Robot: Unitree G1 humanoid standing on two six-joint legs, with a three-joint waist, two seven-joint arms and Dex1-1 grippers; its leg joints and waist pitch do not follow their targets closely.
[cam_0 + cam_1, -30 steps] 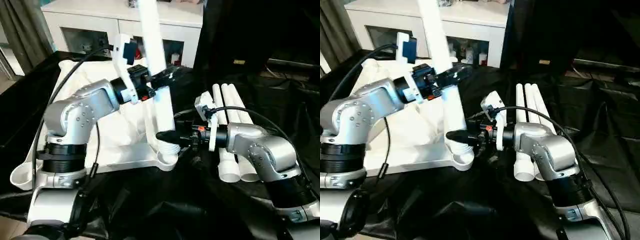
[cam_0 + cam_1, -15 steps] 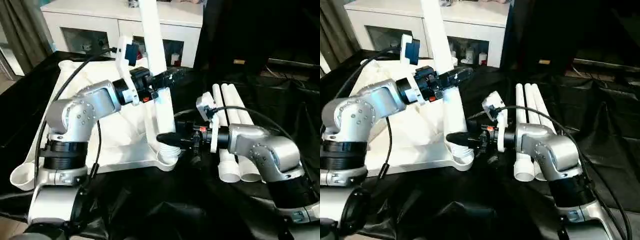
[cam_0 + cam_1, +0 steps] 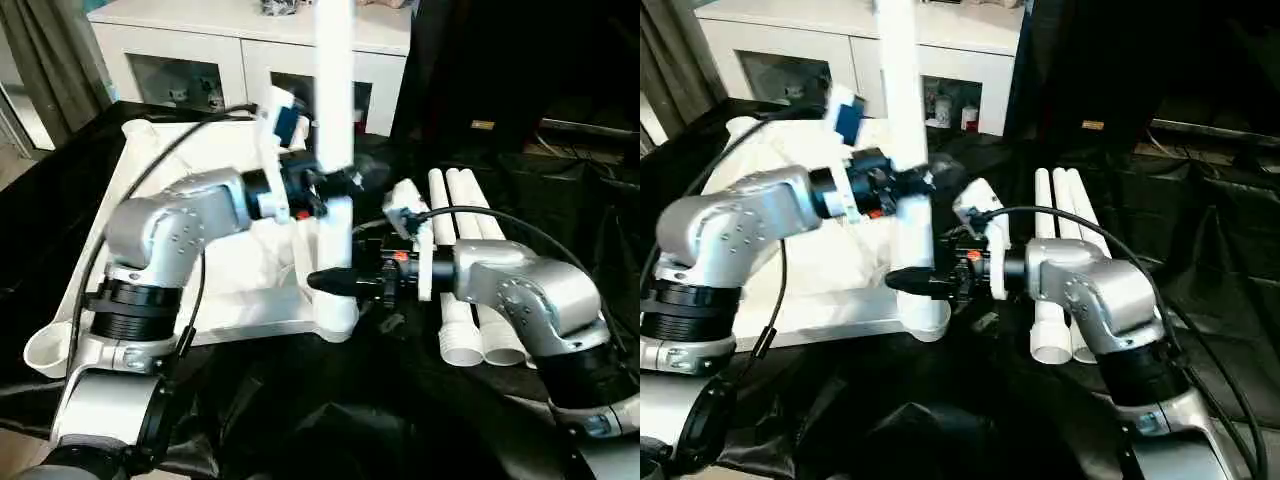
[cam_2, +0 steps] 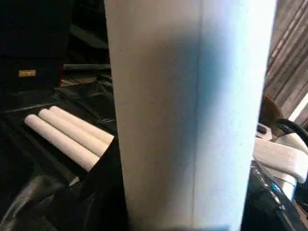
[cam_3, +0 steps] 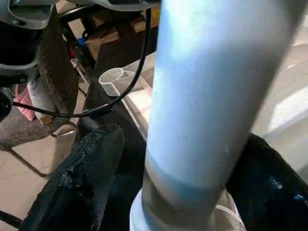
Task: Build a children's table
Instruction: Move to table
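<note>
Left eye view puts the leg (image 3: 334, 120) standing nearly upright in the near corner socket (image 3: 338, 318) of the upturned tabletop (image 3: 230, 290), which lies on the black cloth (image 3: 330, 420) in front of you. Your left gripper (image 3: 325, 190) is closed around the leg about halfway up, its fingers wrapped on the white shaft. Your right gripper (image 3: 330, 282) sits low at the base; from its wrist camera the fingers (image 5: 82, 178) stand either side of the leg with a gap showing, so they look parted rather than clamped.

To do this step well, keep the leg plumb over the socket before you push. The thread band just above the socket rim still shows in the right wrist view, so I judge the leg is not fully home. Let the left gripper steer the top while the right one steadies the bottom, and press or turn straight along the leg's line. A tilt could jam it.

Three spare legs (image 3: 470, 250) lie side by side on your right, well apart from the tabletop.
</note>
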